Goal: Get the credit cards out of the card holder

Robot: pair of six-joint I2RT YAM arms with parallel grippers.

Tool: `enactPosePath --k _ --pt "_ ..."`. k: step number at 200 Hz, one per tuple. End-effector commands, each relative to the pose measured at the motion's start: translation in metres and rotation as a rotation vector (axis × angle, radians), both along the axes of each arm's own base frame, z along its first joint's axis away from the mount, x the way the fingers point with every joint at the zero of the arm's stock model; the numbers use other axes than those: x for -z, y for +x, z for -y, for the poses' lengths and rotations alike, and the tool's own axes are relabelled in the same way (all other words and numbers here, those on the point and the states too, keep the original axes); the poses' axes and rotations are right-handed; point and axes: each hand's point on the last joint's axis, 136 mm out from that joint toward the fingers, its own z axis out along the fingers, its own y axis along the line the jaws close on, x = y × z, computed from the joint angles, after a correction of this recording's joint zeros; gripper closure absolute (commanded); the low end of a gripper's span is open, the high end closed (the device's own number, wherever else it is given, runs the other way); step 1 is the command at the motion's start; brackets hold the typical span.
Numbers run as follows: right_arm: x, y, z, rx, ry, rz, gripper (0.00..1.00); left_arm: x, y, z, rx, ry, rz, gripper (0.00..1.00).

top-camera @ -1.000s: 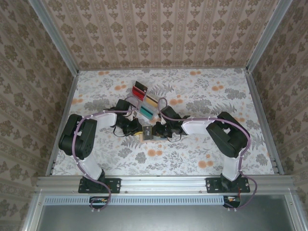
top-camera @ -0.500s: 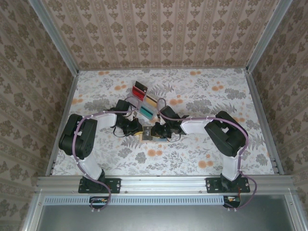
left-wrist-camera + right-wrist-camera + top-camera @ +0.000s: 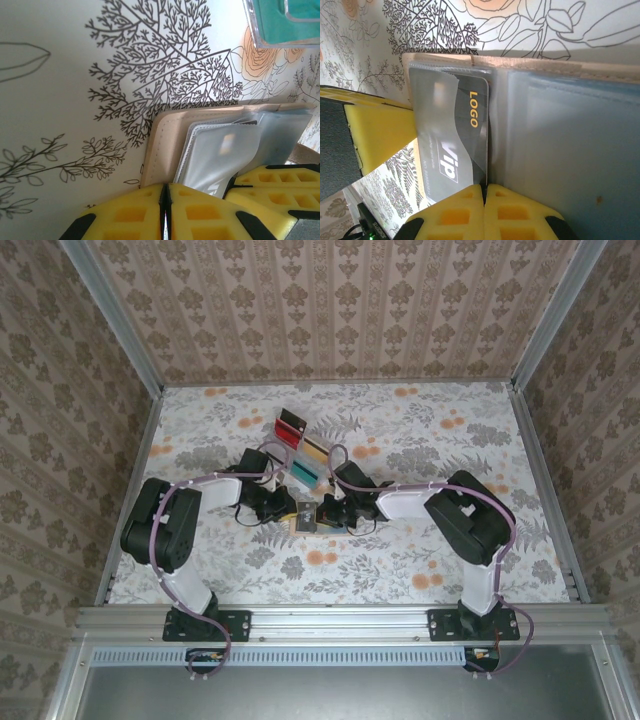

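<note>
**Left side.** The left gripper (image 3: 165, 202) meets the card holder (image 3: 161, 150) from 9 o'clock. Its fingers stand narrow, all but touching, and the tan cover's edge runs in beneath them. Judged purpose: clamp the cover so that the holder stays open and anchored to the table (image 3: 70, 75) during extraction. The clear pockets (image 3: 220, 150) fan upward from the cover.

**Centre.** In the top view the card holder lies open at table centre between both grippers. The clear stand (image 3: 300, 452) sits just beyond it at 12 o'clock and carries a teal card (image 3: 303, 473) and a red-and-black card (image 3: 290, 426). Neither card belongs to the task.

**Right side.** The right gripper (image 3: 484, 202) meets the holder from 3 o'clock. Its fingers are closed flush together. The edge of the grey credit card (image 3: 447, 135), printed "LOGO" and "VIP", runs into their seam. Judged purpose: pinch the card's exposed edge for withdrawal. The frames do not show whether the pocket film is caught as well. Most of the card remains seated in its pocket.

**Change from earlier frames.** The right arm has stayed in place, and its jaws have closed. The left arm, the holder and the stand are unchanged.
</note>
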Motion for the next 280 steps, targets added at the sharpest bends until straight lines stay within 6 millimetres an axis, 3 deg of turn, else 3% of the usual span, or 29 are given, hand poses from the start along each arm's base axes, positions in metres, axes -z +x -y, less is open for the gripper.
enactPosePath --k 1,38,72,116,137,212,280 --pt "-0.012 0.007 0.003 0.031 0.01 0.061 0.98 0.021 -0.02 -0.011 0.0 0.074 -0.083 0.84" --pt "-0.013 -0.002 0.023 0.068 -0.031 0.063 0.99 0.014 -0.015 -0.015 -0.004 0.082 -0.062 0.79" --pt "-0.011 -0.006 0.03 0.063 -0.043 0.057 0.99 0.008 -0.012 -0.015 -0.002 0.075 -0.052 0.79" --pt "-0.013 -0.003 0.029 0.058 -0.039 0.068 0.99 -0.038 0.004 -0.006 0.018 0.029 0.068 0.79" --pt "-0.01 -0.002 0.03 0.058 -0.051 0.052 0.98 -0.051 0.005 0.002 0.039 0.007 0.105 0.79" --pt "-0.011 0.004 0.024 0.061 -0.024 0.048 0.94 -0.018 -0.01 0.032 0.129 -0.009 0.016 0.84" --pt "-0.022 0.011 0.011 0.075 0.083 0.071 0.81 0.005 -0.021 0.022 0.123 0.046 -0.034 0.87"
